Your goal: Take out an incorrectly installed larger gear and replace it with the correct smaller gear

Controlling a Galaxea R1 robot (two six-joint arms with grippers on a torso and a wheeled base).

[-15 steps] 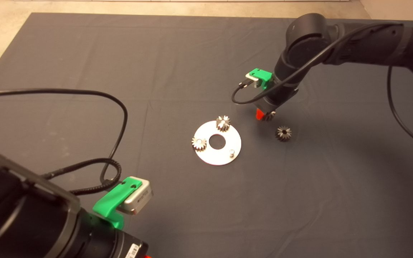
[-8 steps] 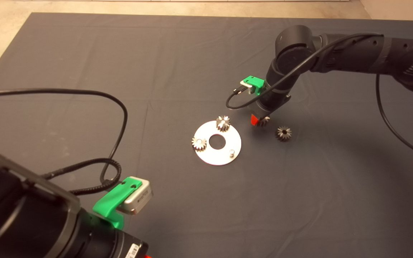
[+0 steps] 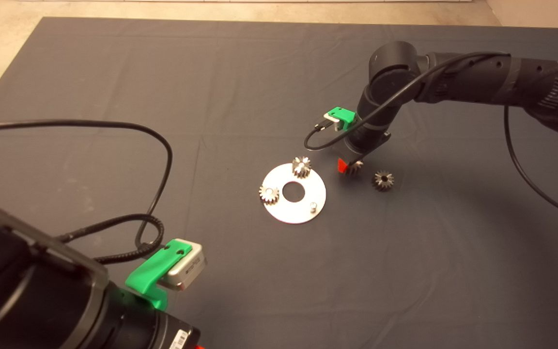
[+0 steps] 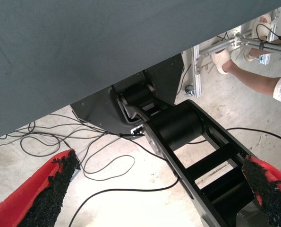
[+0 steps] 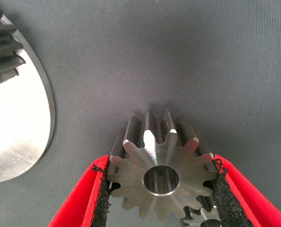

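Note:
My right gripper (image 3: 350, 167) hangs just right of the round silver plate (image 3: 279, 213), shut on the larger gear (image 3: 355, 167). In the right wrist view the larger gear (image 5: 152, 153) sits between the two red fingers (image 5: 79, 208), its centre hole facing the camera, with the plate's rim (image 5: 17, 123) off to one side. The smaller gear (image 3: 383, 180), darker, lies flat on the mat right of the gripper. Two small gears (image 3: 301, 166) (image 3: 269, 194) stand on the plate, and a bare pin (image 3: 312, 207) sticks up at its right. My left gripper (image 4: 154, 189) is open and parked at the lower left.
A black cable (image 3: 114, 127) loops over the mat on the left. The left wrist view shows the mat's edge, the robot's base (image 4: 178, 127), loose cables on the floor and a person's leg (image 4: 253, 80) with a shoe.
My right arm has come left and down towards the plate, carrying the larger gear. The left arm, the plate and the smaller gear have stayed where they were.

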